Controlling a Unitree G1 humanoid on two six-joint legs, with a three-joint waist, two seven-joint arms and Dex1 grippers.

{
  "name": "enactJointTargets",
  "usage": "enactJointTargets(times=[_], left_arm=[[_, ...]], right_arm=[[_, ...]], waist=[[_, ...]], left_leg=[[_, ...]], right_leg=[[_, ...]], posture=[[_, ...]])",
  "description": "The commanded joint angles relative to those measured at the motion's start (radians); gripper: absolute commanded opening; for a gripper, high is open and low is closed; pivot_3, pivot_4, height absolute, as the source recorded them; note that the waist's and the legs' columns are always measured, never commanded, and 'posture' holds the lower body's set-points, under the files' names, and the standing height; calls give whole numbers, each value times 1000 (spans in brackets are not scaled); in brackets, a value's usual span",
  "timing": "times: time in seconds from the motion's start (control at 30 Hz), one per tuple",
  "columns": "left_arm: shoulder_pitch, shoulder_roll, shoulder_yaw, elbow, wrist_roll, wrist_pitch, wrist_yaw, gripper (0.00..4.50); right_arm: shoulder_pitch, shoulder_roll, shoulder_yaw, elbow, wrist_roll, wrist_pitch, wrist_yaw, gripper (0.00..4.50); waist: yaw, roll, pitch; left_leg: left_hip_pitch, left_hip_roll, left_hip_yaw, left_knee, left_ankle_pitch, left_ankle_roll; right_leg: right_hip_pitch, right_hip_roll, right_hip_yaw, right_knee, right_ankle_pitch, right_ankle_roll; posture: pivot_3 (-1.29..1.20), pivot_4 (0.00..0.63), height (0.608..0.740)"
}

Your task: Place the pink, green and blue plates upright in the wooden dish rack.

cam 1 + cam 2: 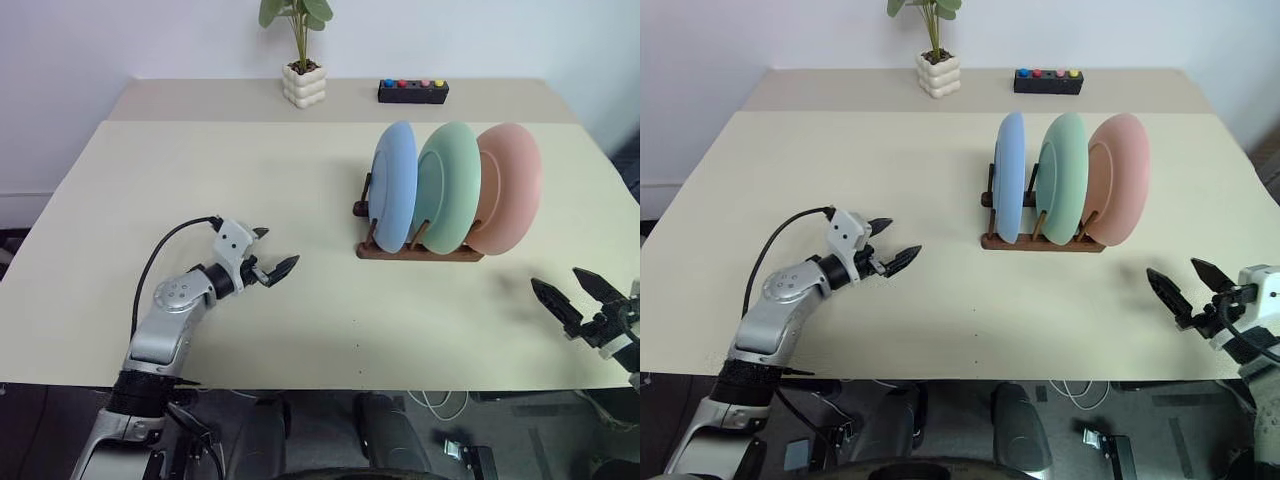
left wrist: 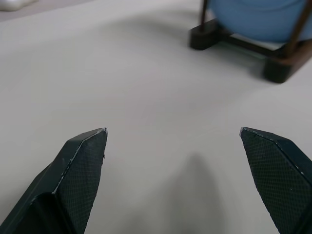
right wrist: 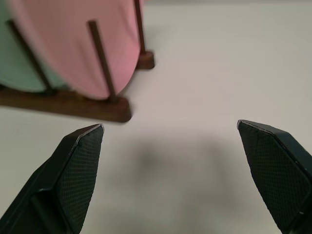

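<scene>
Black button box (image 1: 413, 91) behind rack (image 1: 420, 251); both claws (image 1: 272, 258) (image 1: 572, 293) wide open, empty.

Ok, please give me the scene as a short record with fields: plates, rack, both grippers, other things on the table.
plates: blue plate, green plate, pink plate, all upright in the rack
rack: wooden dish rack on the table
left gripper: open, empty
right gripper: open, empty
other: potted plant, black button box
</scene>
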Motion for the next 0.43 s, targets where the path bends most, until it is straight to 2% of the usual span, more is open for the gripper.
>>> enactJointTargets(times=[0.03,0.27,0.43], left_arm=[[12,-3,30,-26,11,-27,29,4500],[67,-9,46,-83,14,-4,76,4500],[67,-30,46,-97,17,1,106,4500]], right_arm=[[-33,-10,14,42,-27,-53,5,4480],[-86,4,53,129,-59,-114,-8,4480],[-142,-25,64,186,-62,-120,7,4480]], waist=[[3,0,0],[3,0,0],[2,0,0]], left_leg=[[0,0,0,0,0,0],[0,0,0,0,0,0],[0,0,0,0,0,0]], right_leg=[[0,0,0,0,0,0],[0,0,0,0,0,1],[1,0,0,0,0,1]], posture=[[0,150,730],[0,150,730],[0,150,730]])
